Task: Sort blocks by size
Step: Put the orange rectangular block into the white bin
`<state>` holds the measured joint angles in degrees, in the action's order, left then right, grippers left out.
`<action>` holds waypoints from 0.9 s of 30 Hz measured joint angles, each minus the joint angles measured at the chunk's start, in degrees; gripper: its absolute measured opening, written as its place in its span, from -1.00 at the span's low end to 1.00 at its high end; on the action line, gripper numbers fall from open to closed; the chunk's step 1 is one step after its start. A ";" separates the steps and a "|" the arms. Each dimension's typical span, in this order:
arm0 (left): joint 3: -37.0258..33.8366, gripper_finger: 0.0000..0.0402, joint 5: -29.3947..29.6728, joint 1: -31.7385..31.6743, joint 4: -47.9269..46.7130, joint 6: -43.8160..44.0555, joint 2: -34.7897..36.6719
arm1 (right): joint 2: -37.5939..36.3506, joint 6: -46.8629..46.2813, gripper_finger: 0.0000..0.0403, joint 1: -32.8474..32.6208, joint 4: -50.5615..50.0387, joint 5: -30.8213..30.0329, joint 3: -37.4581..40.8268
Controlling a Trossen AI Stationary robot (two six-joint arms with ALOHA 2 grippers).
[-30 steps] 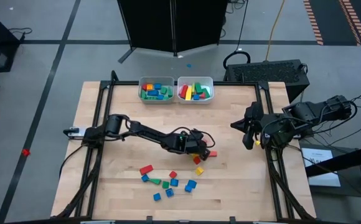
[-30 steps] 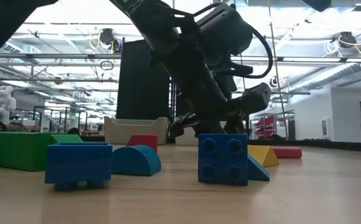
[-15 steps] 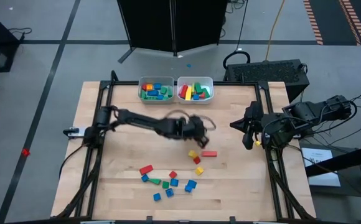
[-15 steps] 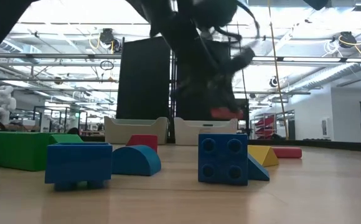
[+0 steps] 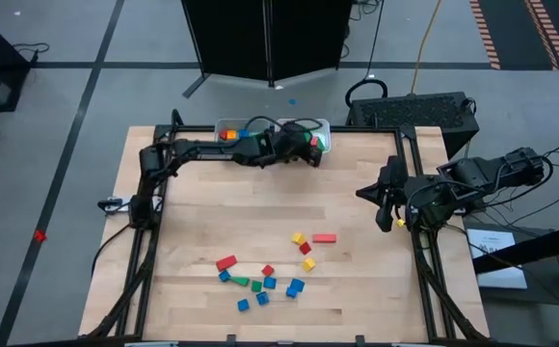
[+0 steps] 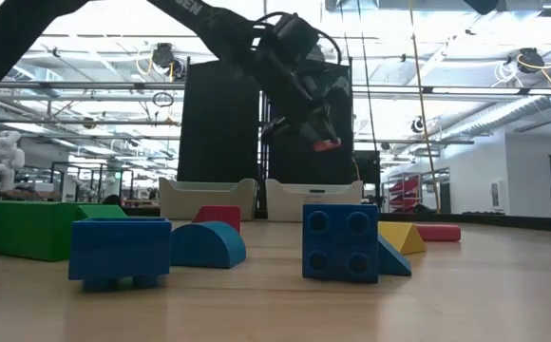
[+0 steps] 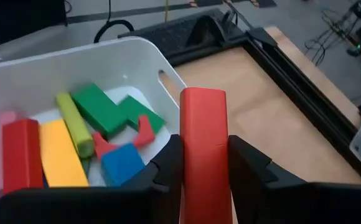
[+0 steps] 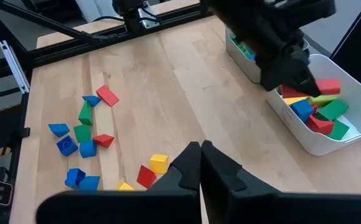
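Red bar clamped between my left gripper fingers, long axis pointing ahead, held over right bin's near rim. Right gripper closed empty, well apart.

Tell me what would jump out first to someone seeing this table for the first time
The left gripper stands out first: it holds a red block above the right-hand bin at the table's far edge, which already holds red, yellow, green and blue pieces. Next comes the scatter of loose blocks near the table's front edge. The right gripper waits shut at the right side.
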<state>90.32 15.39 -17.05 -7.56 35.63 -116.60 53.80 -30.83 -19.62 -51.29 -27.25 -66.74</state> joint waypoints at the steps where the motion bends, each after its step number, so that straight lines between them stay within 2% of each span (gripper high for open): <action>1: 0.00 -0.58 -0.11 -0.50 0.40 0.03 0.00 | 0.00 0.28 -1.00 0.00 0.00 -0.02 0.00; 12: 0.02 -0.56 0.76 -4.27 4.73 -0.12 -0.95 | 0.00 1.96 -1.00 0.00 -0.02 -0.04 0.00; 19: 0.04 -0.02 1.19 -5.26 6.29 -6.78 -1.01 | 0.00 1.52 -1.00 0.00 -0.02 -0.02 0.00; 22: 0.04 0.13 0.92 -5.78 7.93 -10.26 -1.01 | 0.00 1.50 -1.00 0.00 -0.02 -0.02 0.00; 24: 0.07 0.18 -1.58 -5.96 8.99 -10.81 -0.98 | 0.00 1.52 -1.00 0.00 -0.02 0.00 0.00; 27: 0.07 0.21 -9.94 -5.19 8.97 -9.38 -0.25 | 0.00 1.47 -1.00 0.00 -0.02 0.01 0.00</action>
<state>90.39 5.46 -22.23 1.41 26.25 -116.85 53.80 -29.35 -19.62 -51.31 -27.24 -66.74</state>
